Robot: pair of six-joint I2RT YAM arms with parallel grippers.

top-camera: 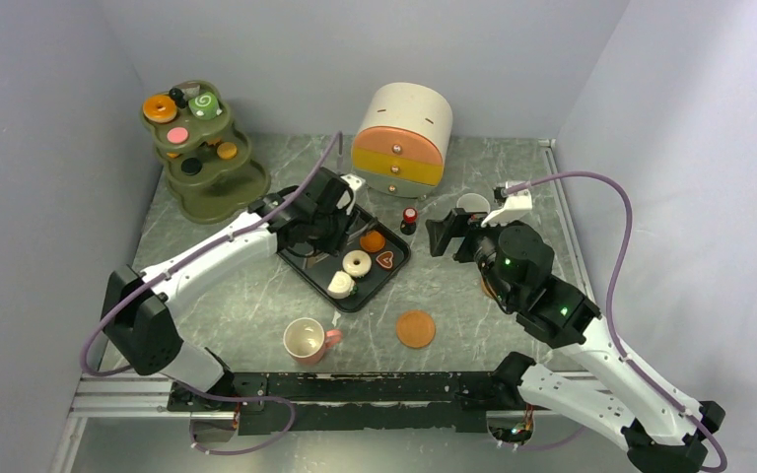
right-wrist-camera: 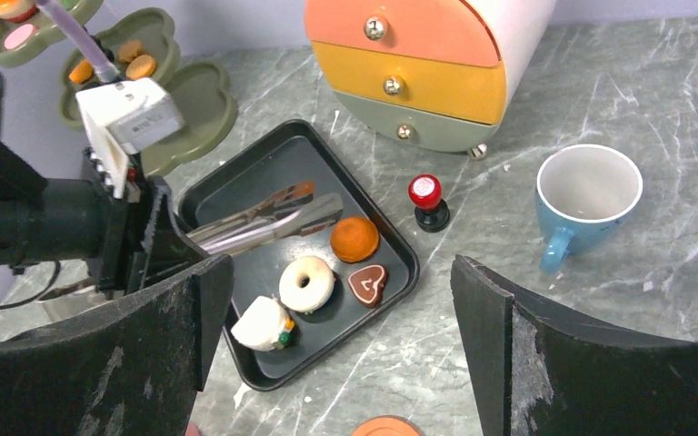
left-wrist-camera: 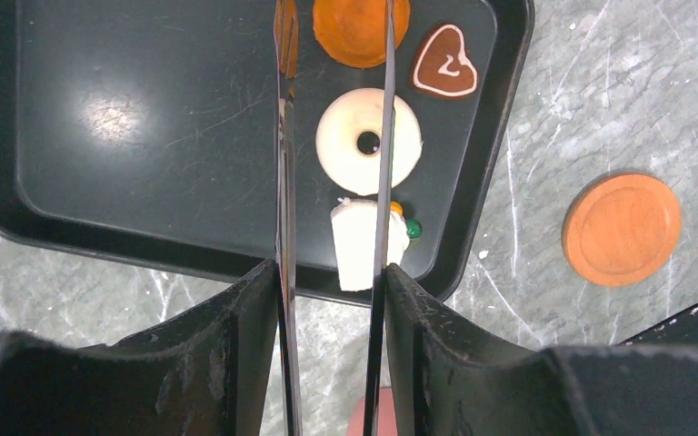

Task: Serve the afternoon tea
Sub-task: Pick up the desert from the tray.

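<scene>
My left gripper holds metal tongs, whose blades stand apart above the black tray. The white doughnut lies under and between the blades. On the tray are also an orange round pastry, a heart cookie and a white cake slice. An orange saucer and a pink cup sit on the table in front. My right gripper is open and empty, right of the tray. The blue cup stands behind it.
The olive tiered stand at the back left carries several pastries. A rounded drawer cabinet stands at the back middle. A small red-topped black piece stands between the tray and the blue cup. Walls close in on three sides.
</scene>
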